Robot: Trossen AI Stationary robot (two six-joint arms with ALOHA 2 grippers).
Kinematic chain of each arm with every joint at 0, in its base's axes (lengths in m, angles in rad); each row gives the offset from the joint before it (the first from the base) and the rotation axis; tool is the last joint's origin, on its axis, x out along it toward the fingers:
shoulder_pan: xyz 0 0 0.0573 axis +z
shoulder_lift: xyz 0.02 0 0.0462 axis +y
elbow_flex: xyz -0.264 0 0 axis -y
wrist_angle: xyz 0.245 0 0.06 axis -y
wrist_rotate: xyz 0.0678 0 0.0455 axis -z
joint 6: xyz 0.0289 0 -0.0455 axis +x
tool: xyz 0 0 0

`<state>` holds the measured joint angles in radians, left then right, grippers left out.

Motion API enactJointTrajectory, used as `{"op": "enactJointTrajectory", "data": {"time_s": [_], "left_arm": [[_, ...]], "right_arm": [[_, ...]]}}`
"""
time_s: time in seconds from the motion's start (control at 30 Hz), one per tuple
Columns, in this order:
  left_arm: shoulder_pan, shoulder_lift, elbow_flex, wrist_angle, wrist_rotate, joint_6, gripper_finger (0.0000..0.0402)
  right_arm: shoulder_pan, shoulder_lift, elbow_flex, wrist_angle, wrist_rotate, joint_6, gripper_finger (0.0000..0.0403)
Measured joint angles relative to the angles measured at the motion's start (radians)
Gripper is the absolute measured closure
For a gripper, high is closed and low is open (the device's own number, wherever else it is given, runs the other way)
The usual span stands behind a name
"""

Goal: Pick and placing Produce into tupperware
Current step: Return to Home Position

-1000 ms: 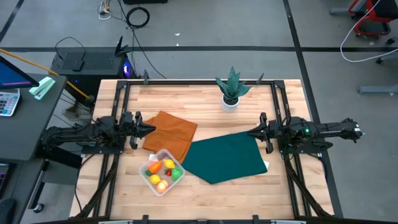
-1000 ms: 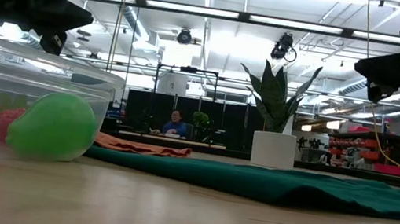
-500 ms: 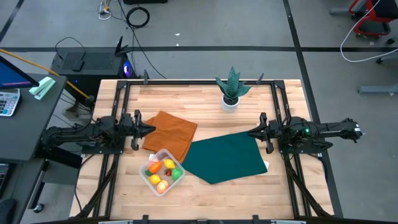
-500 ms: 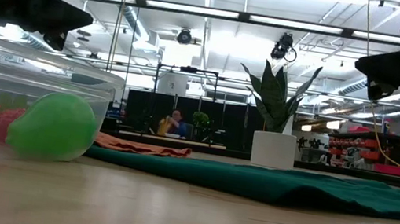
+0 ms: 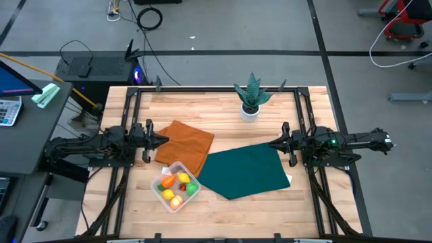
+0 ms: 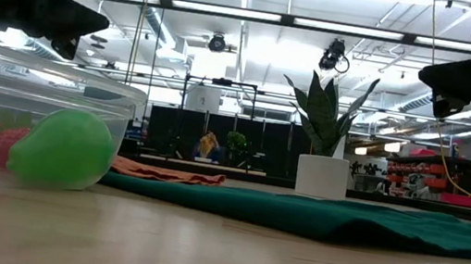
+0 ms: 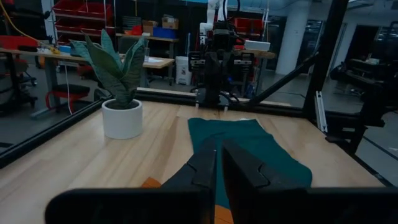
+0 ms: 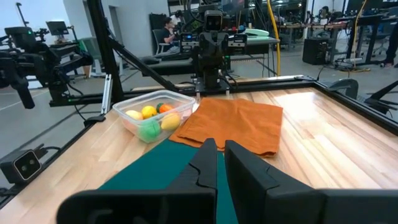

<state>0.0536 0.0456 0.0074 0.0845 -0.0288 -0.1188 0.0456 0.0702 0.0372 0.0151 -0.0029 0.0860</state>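
The clear tupperware [image 5: 175,185] stands on the table near the front left and holds several toy fruits and vegetables [image 5: 177,187], yellow, orange, red and green. It also shows in the right wrist view [image 8: 155,112] and the low view [image 6: 31,120]. My left gripper [image 5: 166,140] hovers shut and empty above the orange cloth's left edge, behind the tub. My right gripper [image 5: 271,143] hovers shut and empty above the green cloth's far right corner. In the wrist views each gripper's fingers [image 7: 219,163] [image 8: 219,160] are nearly together.
An orange cloth [image 5: 185,145] lies flat behind the tub, overlapped by a green cloth [image 5: 244,170] at the centre. A spiky green plant in a white pot [image 5: 250,101] stands at the far edge. Black frame rails [image 5: 304,115] run along both sides. A person shows far behind the table [image 6: 210,147].
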Motion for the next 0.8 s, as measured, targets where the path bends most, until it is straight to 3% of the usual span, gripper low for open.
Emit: {"op": "enactJointTrajectory", "data": {"time_s": [0.8], "left_arm": [[0.0, 0.0, 0.0, 0.0, 0.0, 0.0, 0.0365]], "right_arm": [[0.0, 0.0, 0.0, 0.0, 0.0, 0.0, 0.0402]]}}
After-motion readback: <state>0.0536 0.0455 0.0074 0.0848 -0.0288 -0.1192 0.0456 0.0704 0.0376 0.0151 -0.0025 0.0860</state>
